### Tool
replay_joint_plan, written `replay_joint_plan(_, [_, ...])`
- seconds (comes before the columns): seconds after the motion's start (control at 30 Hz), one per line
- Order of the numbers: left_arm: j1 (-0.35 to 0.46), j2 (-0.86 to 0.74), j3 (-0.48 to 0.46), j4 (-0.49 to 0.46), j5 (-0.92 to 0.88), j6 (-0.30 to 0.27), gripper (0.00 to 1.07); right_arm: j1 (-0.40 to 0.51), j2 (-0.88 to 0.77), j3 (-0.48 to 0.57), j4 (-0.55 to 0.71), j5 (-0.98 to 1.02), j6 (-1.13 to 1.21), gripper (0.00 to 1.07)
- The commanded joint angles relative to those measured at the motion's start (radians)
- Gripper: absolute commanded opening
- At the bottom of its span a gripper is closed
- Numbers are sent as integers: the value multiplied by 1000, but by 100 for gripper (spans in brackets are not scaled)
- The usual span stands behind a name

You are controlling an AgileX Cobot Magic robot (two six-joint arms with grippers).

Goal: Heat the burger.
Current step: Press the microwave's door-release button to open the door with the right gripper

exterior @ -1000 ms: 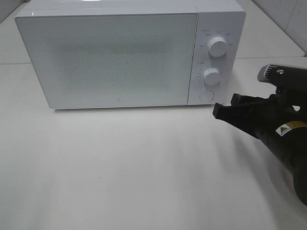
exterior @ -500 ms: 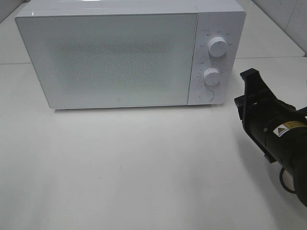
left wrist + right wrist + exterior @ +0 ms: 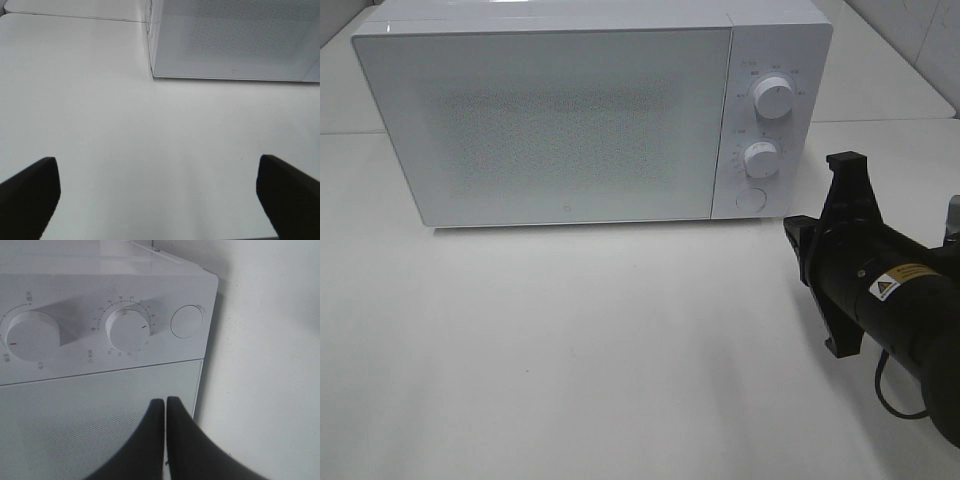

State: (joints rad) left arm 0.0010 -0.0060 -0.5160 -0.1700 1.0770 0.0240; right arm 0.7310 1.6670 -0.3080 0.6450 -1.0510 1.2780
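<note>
Exterior high: the microwave (image 3: 570, 120) fills the upper half of the frame, its door (image 3: 550, 125) shut flush. At its right edge sit the upper knob (image 3: 774, 97), the lower knob (image 3: 760, 157) and the round button (image 3: 751, 199). The right gripper (image 3: 798, 240) is at centre right, rolled on its side, just off the microwave's lower right corner and apart from it. Open white table (image 3: 570, 350) runs from the microwave's front edge to the bottom of the frame.

Left wrist: the left gripper (image 3: 160, 200) stands spread wide with nothing between its fingers. It hangs over bare table, well short of the microwave's front edge.

Right wrist: the right gripper's fingers are pressed together and hold nothing. They point at the door's edge beside the knobs.

Burger: I cannot tell where it is, because the speckled door hides the inside.
</note>
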Motion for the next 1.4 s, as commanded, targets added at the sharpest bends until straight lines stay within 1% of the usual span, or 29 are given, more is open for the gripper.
replay_joint_plan(0.03, [2,-16,2,-1,-13,1,100,-22,10,-5,-42,19,32,0])
replay_joint_plan(0.1, [2,-16,2,-1,-13,1,100,-34,14,-8,-61,31,39,0])
replay_joint_plan(0.17, [2,-16,2,-1,-13,1,100,-72,34,-19,-122,33,67,0])
replay_joint_plan(0.2, [2,-16,2,-1,-13,1,100,-72,34,-19,-122,33,67,0])
replay_joint_plan(0.23, [2,-16,2,-1,-13,1,100,-97,50,-29,-177,45,98,0])
replay_joint_plan(0.27, [2,-16,2,-1,-13,1,100,-97,50,-29,-177,45,98,0])
replay_joint_plan(0.3, [2,-16,2,-1,-13,1,100,-115,67,-40,-215,49,120,0])
replay_joint_plan(0.37, [2,-16,2,-1,-13,1,100,-125,73,-45,-224,49,125,0])
replay_joint_plan(0.43, [2,-16,2,-2,-13,0,100,-168,100,-54,-247,48,136,0])
replay_joint_plan(0.53, [2,-16,2,-2,-13,0,100,-177,106,-57,-249,49,136,0])
replay_joint_plan(0.57, [2,-16,2,-2,-13,0,100,-197,125,-67,-271,50,144,0])
replay_joint_plan(0.63, [2,-16,2,-2,-13,0,100,-207,132,-74,-282,51,149,0])
replay_joint_plan(0.7, [2,-16,2,-2,-13,0,100,-240,168,-111,-337,54,162,0])
replay_joint_plan(0.8, [2,-16,2,-2,-13,0,100,-247,176,-121,-350,54,162,0])
replay_joint_plan(0.87, [2,-16,2,-2,-13,0,100,-274,214,-170,-387,75,166,0])
replay_joint_plan(0.97, [2,-16,2,-2,-13,0,100,-289,239,-197,-404,80,166,0])
replay_joint_plan(1.4, [2,-16,2,-2,-13,0,100,-291,355,-312,-419,103,166,0])
